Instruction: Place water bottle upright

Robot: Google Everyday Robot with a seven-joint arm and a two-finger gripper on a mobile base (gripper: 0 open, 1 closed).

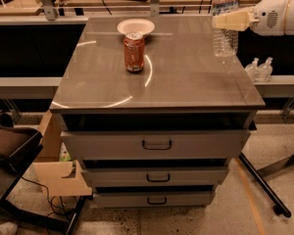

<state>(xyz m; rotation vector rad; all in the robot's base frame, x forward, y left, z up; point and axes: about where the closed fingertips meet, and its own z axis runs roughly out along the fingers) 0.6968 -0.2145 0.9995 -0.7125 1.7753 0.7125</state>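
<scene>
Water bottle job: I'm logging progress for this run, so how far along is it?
Done: the water bottle is upright, over the right rear of the cabinet top. In hand: the gripper is closed around it below the label band. Left: I cannot tell whether its base rests on the top; letting go and withdrawing remain.

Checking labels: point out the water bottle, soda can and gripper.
water bottle (225, 42): camera view, lower ribbed body.
soda can (134, 52): camera view, side wall.
gripper (219, 19): camera view, between jaws, at the water bottle's upper half.
</scene>
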